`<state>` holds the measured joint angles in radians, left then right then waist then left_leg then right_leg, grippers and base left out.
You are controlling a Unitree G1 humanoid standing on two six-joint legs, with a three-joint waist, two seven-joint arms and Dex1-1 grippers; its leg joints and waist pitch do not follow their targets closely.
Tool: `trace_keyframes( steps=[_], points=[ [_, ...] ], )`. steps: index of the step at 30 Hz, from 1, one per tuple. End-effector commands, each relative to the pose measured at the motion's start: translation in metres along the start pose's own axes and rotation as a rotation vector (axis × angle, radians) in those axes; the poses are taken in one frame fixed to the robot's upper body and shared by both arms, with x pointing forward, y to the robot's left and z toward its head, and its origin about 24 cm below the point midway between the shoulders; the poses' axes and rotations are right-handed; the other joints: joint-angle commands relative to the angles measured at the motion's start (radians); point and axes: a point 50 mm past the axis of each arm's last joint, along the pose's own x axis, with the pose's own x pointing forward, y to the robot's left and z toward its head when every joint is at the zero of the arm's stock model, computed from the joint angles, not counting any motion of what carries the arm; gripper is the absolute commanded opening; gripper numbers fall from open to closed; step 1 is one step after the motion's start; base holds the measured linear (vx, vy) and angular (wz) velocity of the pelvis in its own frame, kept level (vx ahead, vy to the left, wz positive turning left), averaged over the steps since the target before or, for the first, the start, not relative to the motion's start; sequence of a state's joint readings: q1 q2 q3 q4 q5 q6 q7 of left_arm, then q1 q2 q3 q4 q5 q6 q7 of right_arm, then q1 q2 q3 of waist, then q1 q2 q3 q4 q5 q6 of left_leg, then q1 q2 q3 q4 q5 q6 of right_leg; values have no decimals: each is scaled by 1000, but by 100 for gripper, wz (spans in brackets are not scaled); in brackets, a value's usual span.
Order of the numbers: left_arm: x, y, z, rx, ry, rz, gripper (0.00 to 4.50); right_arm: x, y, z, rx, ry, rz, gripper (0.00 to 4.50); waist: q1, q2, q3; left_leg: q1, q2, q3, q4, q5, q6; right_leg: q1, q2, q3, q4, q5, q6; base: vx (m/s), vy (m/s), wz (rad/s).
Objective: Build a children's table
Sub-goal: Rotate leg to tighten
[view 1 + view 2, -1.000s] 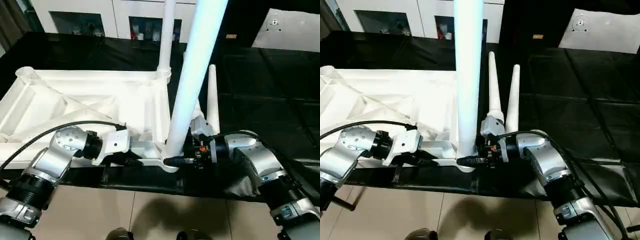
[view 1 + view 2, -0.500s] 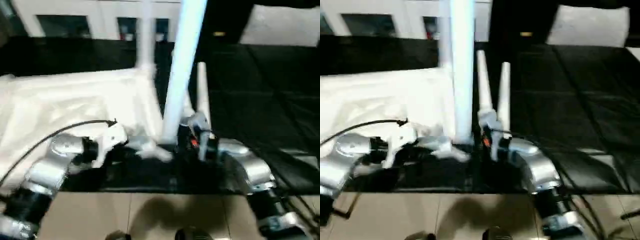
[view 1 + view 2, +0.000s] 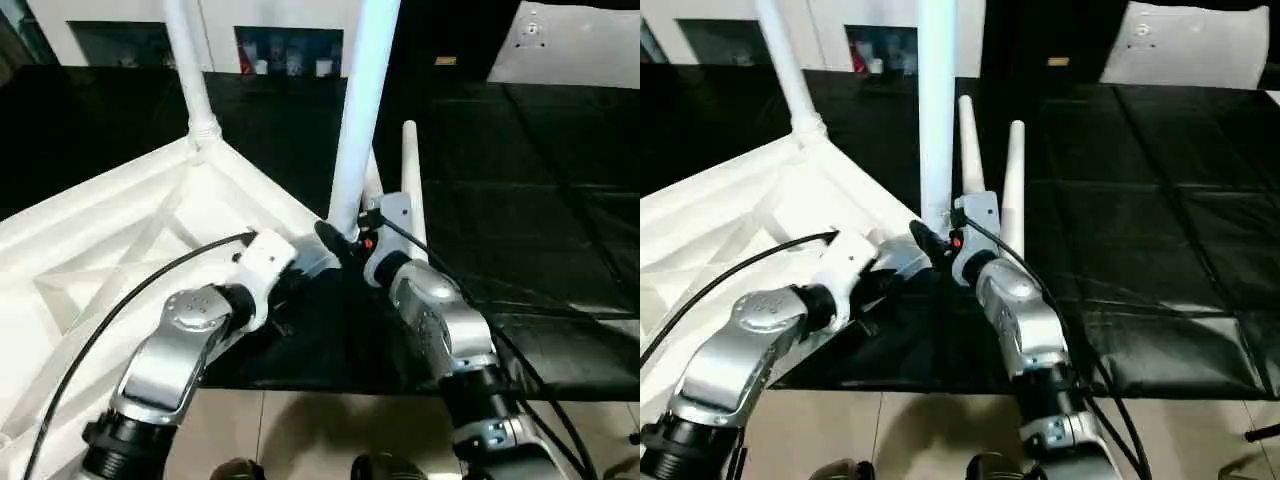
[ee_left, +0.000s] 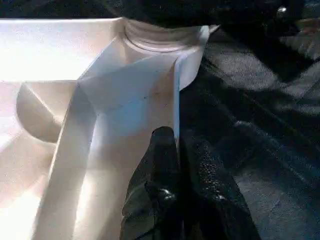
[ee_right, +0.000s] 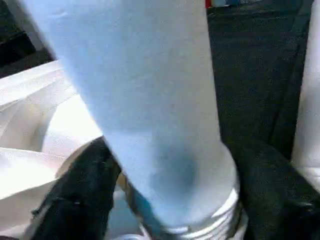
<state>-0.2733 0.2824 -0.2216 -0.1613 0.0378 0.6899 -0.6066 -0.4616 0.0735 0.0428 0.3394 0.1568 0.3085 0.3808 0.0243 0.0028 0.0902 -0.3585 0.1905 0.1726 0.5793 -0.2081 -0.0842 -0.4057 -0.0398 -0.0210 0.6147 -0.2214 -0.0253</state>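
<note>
The table top [image 3: 120,250] lay upside down on the black-covered bench [image 3: 520,200], ribbed underside up. Two legs stood upright in corner sockets: the far leg [image 3: 185,70] well beyond both hands, and the near leg [image 3: 362,110] directly between the right gripper's fingers. Two loose legs [image 3: 1012,185] lay on the cloth just past the right gripper, side by side.

The left gripper [image 4: 177,150] had its fingers pressed together, tips on either side of the thin upright rim wall of the top, just below the near leg's socket. The rim sat between them; it read as pinching rather than bracing.

The right gripper [image 5: 167,200] had its fingers spread to either side of the near leg's base collar, flanking it; whether the pads actually pressed could not be told.

Handling judgement: the parts looked like light, hollow moulded plastic, stiff but smooth and tapered, so fingers would likely slip up the shaft. Best hold was low at the widest part by the collar. The top appeared light enough to swing on the cloth under twisting, so the rim needed holding.
</note>
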Motion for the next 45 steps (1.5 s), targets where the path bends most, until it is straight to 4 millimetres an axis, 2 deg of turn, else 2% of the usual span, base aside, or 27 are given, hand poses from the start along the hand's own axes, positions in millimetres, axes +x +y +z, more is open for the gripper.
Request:
trace_keyframes(
  steps=[1,4,5,9,12,13,18,22,24,25,29,30,32,34,35,38,39,45],
  points=[
    [1,-3,27,88,-109,-16,0,6,30,-25,52,100,142,375,3,7,-58,0,32,-10,-57,23,90,65,-74,43,-44,206,-245,0,0,0],
    [-7,8,18,127,-68,-27,0,0,19,-16,16,57,152,393,2,7,-58,0,30,-9,-57,3,74,67,-74,44,-46,183,-245,0,0,0],
    [-9,9,17,140,-65,-37,0,-1,18,-14,11,46,159,419,3,6,-59,0,29,-10,-56,3,75,67,-75,45,-46,185,-243,0,0,0],
    [-16,13,9,195,-46,-120,0,-9,10,-2,-57,4,230,439,5,6,-60,2,30,-8,-54,24,83,67,-73,44,-41,230,-248,0,0,0],
    [-25,20,0,261,-22,-220,0,-21,-1,8,-165,14,369,445,10,7,-62,2,29,-7,-52,22,93,66,-71,42,-36,236,-246,0,0,0],
    [-26,22,-1,264,-21,-227,0,-22,-3,9,-182,21,389,445,13,9,-62,7,30,-6,-50,24,99,63,-69,40,-36,246,-249,0,0,0],
    [-33,29,1,282,-51,-371,0,-37,-18,15,-282,95,539,445,26,11,-65,8,35,-7,-46,37,114,60,-75,36,-30,260,-278,0,0,0],
    [-35,33,2,295,-61,-465,0,-44,-25,15,-326,159,641,445,33,8,-65,5,35,-7,-44,12,116,62,-81,36,-30,220,-290,0,0,0],
    [-37,35,-1,326,-29,-571,0,-48,-28,13,-356,225,721,445,36,8,-66,5,34,-6,-42,-3,117,62,-82,34,-32,193,-293,0,0,0],
    [-37,37,-2,342,-15,-592,0,-48,-29,12,-363,245,742,445,38,10,-65,5,35,-5,-42,-11,118,61,-83,34,-33,182,-295,0,0,0],
    [-37,41,-4,368,3,-628,0,-50,-31,11,-368,288,792,445,46,11,-64,8,41,-3,-45,-58,98,57,-88,30,-38,109,-298,0,0,0],
    [-36,42,-3,371,4,-632,0,-50,-32,10,-365,298,801,418,47,12,-63,7,41,-4,-47,-64,91,57,-87,28,-38,94,-296,0,0,0],
    [-37,44,-4,384,15,-649,0,-50,-34,11,-357,302,808,410,49,11,-66,5,41,-5,-47,-54,85,58,-88,27,-35,109,-296,0,0,0],
    [-37,45,-4,388,20,-668,0,-48,-34,12,-347,294,817,405,49,12,-67,3,40,-5,-45,-48,88,59,-87,26,-33,124,-299,0,0,0],
    [-36,45,-5,391,21,-677,0,-47,-34,12,-345,293,825,376,49,11,-68,1,39,-6,-45,-43,90,61,-88,26,-32,131,-299,0,0,0],
    [-36,44,-6,396,24,-688,0,-47,-32,12,-336,297,850,363,51,10,-71,0,40,-6,-43,-28,98,62,-89,25,-29,155,-302,0,0,0],
    [-36,44,-7,397,24,-690,0,-47,-31,11,-334,300,857,345,51,10,-71,-1,40,-7,-43,-25,101,62,-89,24,-28,160,-302,0,0,0],
    [-34,44,-7,402,19,-695,0,-47,-29,8,-326,307,878,293,56,10,-70,1,42,-6,-44,-33,100,60,-90,24,-30,137,-301,0,0,0]
  ],
)
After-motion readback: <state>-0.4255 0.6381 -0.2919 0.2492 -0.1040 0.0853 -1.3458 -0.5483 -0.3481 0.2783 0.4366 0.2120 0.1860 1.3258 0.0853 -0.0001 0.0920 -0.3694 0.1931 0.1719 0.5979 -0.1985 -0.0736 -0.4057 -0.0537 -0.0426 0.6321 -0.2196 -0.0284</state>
